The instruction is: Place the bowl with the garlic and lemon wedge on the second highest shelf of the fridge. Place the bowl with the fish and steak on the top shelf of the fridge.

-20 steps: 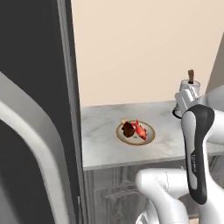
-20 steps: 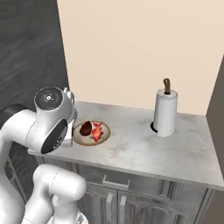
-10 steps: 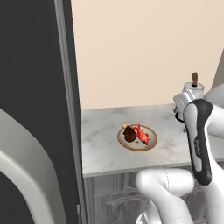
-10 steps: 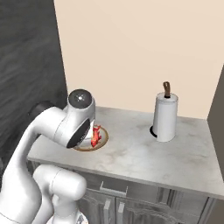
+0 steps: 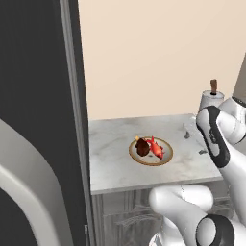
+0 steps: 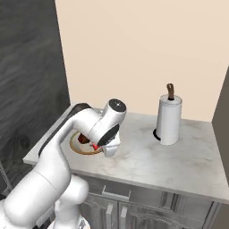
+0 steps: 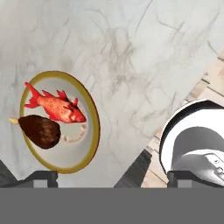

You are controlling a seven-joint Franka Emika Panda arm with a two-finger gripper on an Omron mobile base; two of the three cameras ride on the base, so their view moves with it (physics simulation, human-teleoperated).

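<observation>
A simulated kitchen with a marble counter against a cream wall. On the counter sits a shallow white bowl with a gold-brown rim. Inside it lie 2 items side by side and touching: a dark brown steak toward the fridge side and a bright red-orange fish next to it. In the right base view the bowl is partly hidden behind the white arm, with a sliver of the red fish showing beside the arm's wrist.

The fridge rises as a tall dark grey body at the left end of the counter, its edge just beside the marble top. Its shelves cannot be seen from these angles.

A white paper towel roll on an upright holder with a brown knob stands near the back of the counter, well apart from the bowl.

From the hand camera, looking down, the bowl lies at the left, with the fish above the steak in that picture. Part of the white arm appears at the lower right. The gripper hangs above the counter, its 2 dark fingertips spread wide apart with nothing between them, touching neither the bowl nor its contents.
</observation>
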